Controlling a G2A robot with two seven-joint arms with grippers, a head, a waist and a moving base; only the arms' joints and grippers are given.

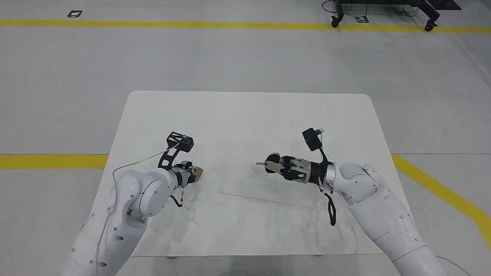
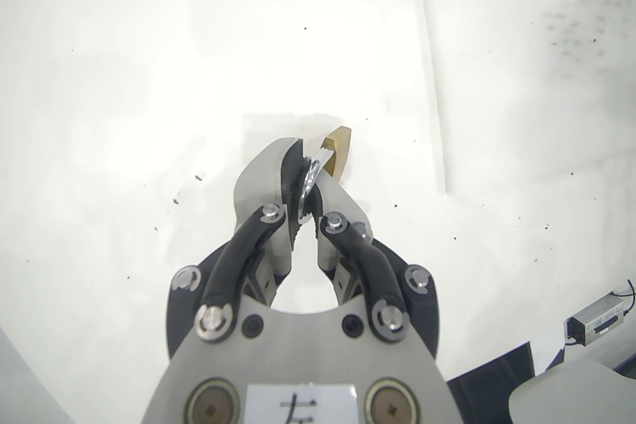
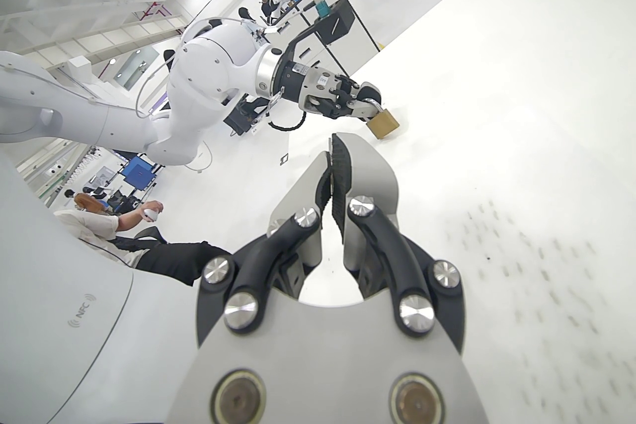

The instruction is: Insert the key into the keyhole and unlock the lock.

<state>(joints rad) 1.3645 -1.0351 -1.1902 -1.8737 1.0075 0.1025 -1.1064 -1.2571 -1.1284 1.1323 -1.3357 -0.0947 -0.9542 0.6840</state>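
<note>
The brass lock (image 2: 342,145) hung by its shackle from the left pincer (image 2: 309,165), which was clenched on it, at nine o'clock from the middle of the table (image 1: 245,123). At the lock's three o'clock, apart, the right pincer (image 3: 334,150) was pinched tight on the thin key (image 1: 259,165).

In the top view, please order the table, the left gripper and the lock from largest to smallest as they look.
1. table
2. left gripper
3. lock, smallest, its shackle inside the gripper
</note>
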